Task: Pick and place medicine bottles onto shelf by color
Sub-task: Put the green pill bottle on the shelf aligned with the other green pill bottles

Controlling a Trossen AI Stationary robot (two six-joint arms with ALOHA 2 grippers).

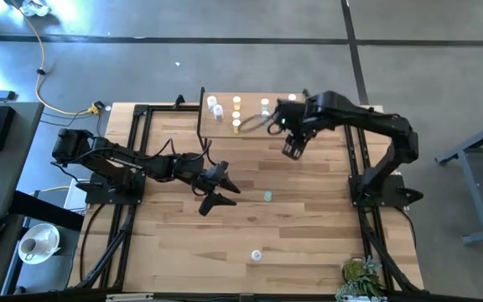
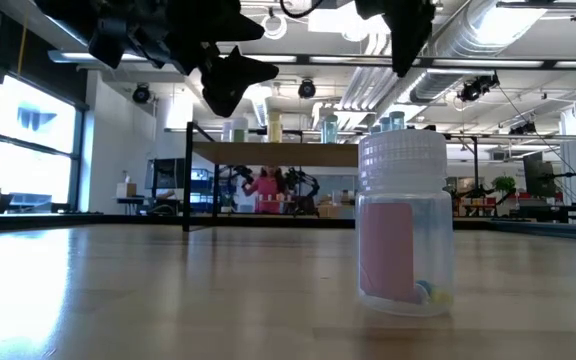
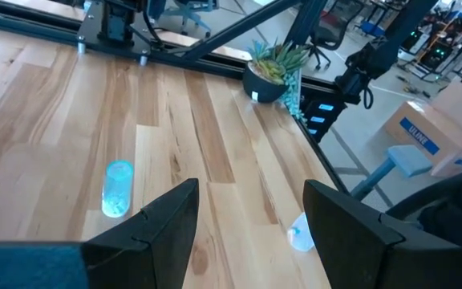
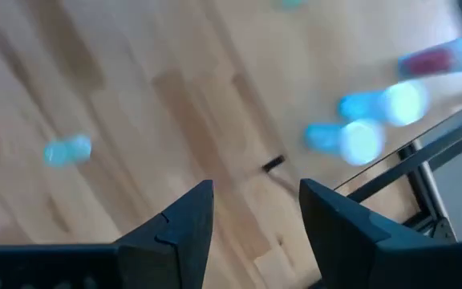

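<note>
The shelf [image 1: 250, 117], a light-wood board on black legs, stands at the table's far side. Several medicine bottles stand on it, white [image 1: 215, 106] at its left and yellow [image 1: 236, 103] beside them. A teal bottle [image 1: 267, 195] lies on the table at mid-table and also shows in the left wrist view [image 3: 117, 189]. A pale-capped bottle [image 1: 257, 254] with a pink label [image 2: 403, 225] stands near the near edge. My left gripper [image 1: 216, 191] hovers open and empty just left of the teal bottle. My right gripper [image 1: 293, 149] hovers open and empty [image 4: 255, 217] at the shelf's near edge.
A potted plant [image 1: 360, 275] sits at the table's near right corner. Black frame rails [image 1: 141, 168] run along the table's left and right sides. Blurred blue bottles [image 4: 359, 128] and a pink one [image 4: 435, 58] show in the right wrist view. Bare wood lies between the shelf and the near edge.
</note>
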